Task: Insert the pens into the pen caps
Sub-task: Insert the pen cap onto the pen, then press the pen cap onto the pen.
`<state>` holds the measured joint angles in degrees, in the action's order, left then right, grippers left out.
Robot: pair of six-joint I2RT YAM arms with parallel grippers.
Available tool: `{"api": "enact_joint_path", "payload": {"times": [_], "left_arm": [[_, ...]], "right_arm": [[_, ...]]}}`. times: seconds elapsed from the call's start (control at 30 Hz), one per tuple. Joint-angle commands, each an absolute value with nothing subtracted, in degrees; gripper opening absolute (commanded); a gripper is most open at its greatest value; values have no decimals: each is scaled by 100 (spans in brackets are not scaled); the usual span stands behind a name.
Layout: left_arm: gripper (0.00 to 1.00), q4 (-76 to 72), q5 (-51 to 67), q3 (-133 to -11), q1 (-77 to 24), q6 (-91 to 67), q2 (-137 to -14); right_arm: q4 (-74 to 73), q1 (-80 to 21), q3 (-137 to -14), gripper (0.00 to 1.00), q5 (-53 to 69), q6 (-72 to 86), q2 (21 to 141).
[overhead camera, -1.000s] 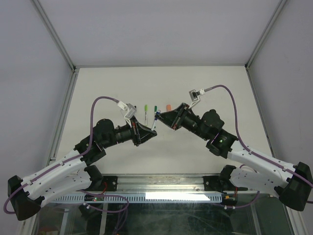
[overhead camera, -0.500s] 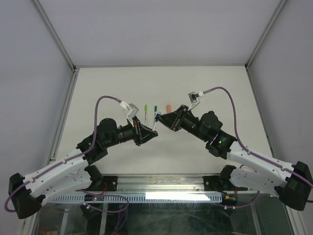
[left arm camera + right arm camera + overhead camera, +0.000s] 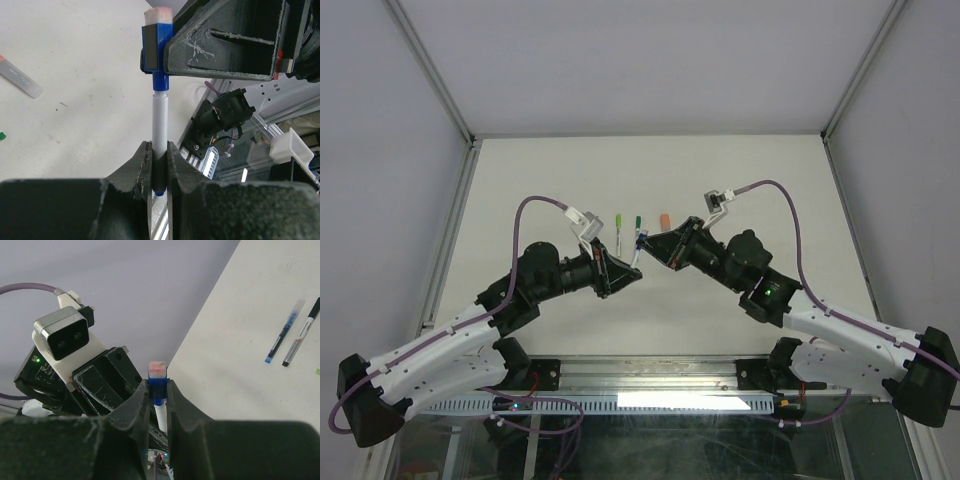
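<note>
Left gripper point(image 3: 159, 152) pinches the white pen point(image 3: 159, 117) by its tail; right gripper point(image 3: 158, 387) clamps the blue cap point(image 3: 156, 47). The 2 parts are held mid-air above the table point(image 3: 75, 100), axes in line, so the tip seats straight. Cap appears on; full seating unconfirmed.

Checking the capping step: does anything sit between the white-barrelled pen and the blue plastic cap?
Nothing visible: the white-barrelled pen, pinched in the left gripper, meets the blue plastic cap, clamped in the right gripper, directly.
</note>
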<state>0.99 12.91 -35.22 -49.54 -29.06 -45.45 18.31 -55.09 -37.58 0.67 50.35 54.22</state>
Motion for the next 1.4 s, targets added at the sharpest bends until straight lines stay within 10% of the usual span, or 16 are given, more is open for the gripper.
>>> {"api": "enact_joint_path", "payload": {"times": [0.0,0.97,1.37], "left_arm": [[0,-623,684,-3943,-4882,-2698,-4368],[0,-333,928,-3897,-4879,-2619,-4211],[0,-321,999,-3913,-4879,-2610,-4315]], "right_arm": [[1535,-5857,-4003,5,780,4870,5370],[159,-5845,-5376,62,-1057,4037,5026],[249,-5845,-6097,62,-1061,3961,5985]]}}
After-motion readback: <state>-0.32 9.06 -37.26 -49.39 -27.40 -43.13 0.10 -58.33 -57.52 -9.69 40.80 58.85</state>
